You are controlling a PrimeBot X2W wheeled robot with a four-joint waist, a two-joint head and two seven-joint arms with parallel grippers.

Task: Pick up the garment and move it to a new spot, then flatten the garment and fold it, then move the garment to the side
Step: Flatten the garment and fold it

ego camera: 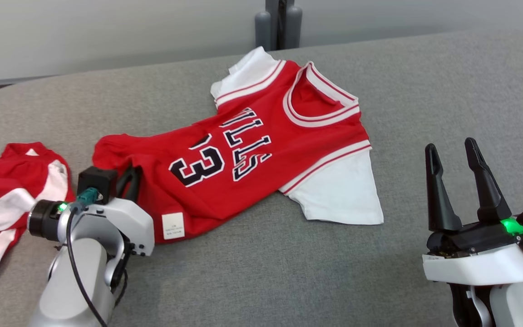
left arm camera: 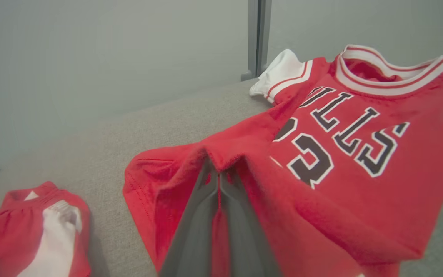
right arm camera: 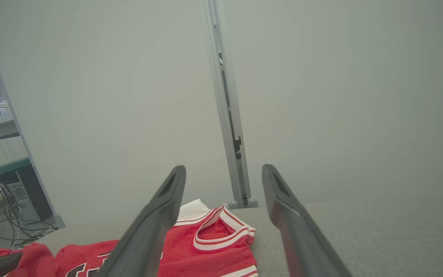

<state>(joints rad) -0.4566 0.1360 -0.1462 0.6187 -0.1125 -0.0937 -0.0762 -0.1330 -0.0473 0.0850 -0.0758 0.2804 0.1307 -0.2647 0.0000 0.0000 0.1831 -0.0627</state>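
Head view: our left tool [ego camera: 130,176] is pinched shut on the bottom hem of the red jersey [ego camera: 288,150], which lies spread on the grey tabletop [ego camera: 261,272], collar away from us. A red-and-white garment [ego camera: 7,181] sits crumpled off to its left. Our right tool [ego camera: 451,145] hovers wide, clear of the cloth.

Left wrist view: fingers [left arm camera: 196,231] are clamped on a red fold.

Right wrist view: fingers [right arm camera: 148,231] are spread above the jersey's collar end, holding nothing.

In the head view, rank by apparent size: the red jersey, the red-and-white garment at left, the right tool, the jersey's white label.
1. red jersey
2-3. red-and-white garment and right tool: they look alike; the garment is cropped and the tool is nearer the camera, so unranked.
4. white label
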